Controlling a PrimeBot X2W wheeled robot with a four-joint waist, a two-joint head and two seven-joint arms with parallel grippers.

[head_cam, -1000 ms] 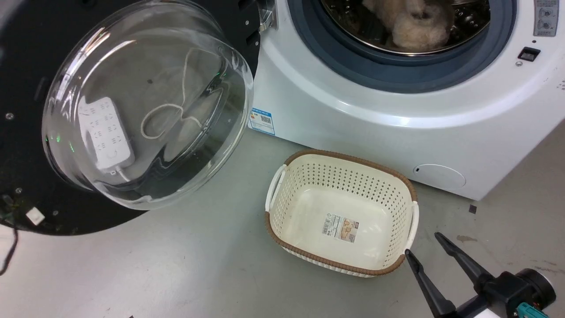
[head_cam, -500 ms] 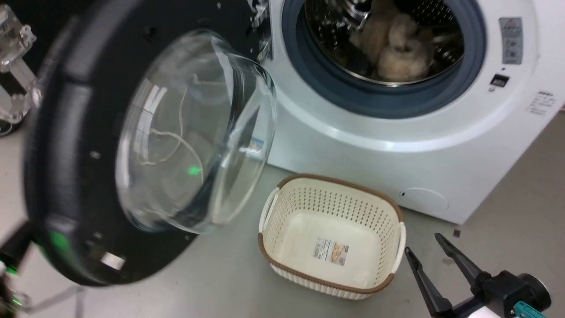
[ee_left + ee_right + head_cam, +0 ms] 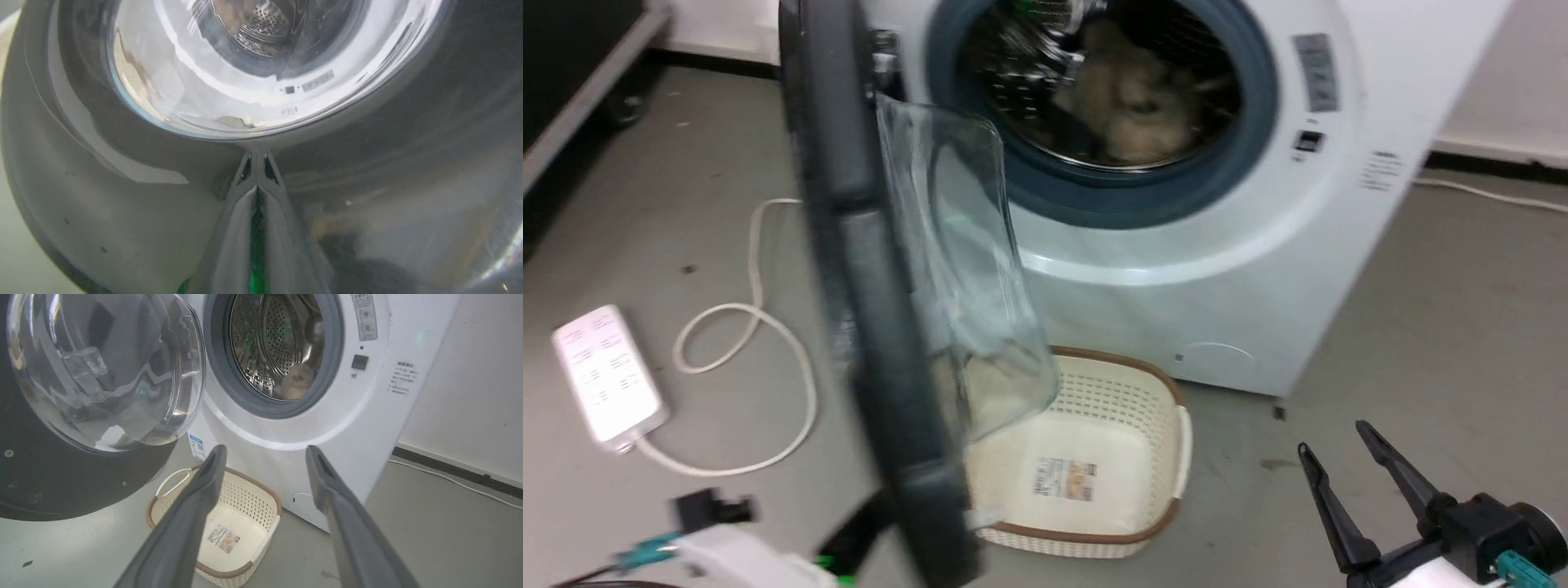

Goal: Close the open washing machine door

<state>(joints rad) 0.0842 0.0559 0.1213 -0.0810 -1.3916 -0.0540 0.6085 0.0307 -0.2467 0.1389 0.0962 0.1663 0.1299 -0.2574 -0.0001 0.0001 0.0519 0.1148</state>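
Since the earlier frames the washing machine door [image 3: 866, 269] has been swung from a wide-open position, with its glass bowl turned to the head camera, to one seen almost edge-on, roughly square to the front of the washing machine [image 3: 1176, 269]; the head view itself has also been shifted. The door is hung on its hinge at the left of the drum mouth, which is not yet covered and in which pale fluffy laundry [image 3: 1127, 98] is seen. The left gripper [image 3: 257, 175] is held with its fingers together against the glossy black outer rim, just below the glass. The right gripper [image 3: 1331, 437] is held low and well apart from the door, its fingers spread and empty. The door is judged heavy and stiff, bound to its hinge arc. Its glossy rim is likely slippery, so a flat push there, far from the hinge, is preferred to any pressure on the glass, and a firm last press is probably needed for the latch. A cream basket [image 3: 1111, 400] stands on the grey floor [image 3: 1421, 327] just before the machine, apparently beneath the door's sweep. A power strip [image 3: 605, 376] and its looped cable [image 3: 755, 261] lie to the left, and a pale wall [image 3: 470, 375] is behind.
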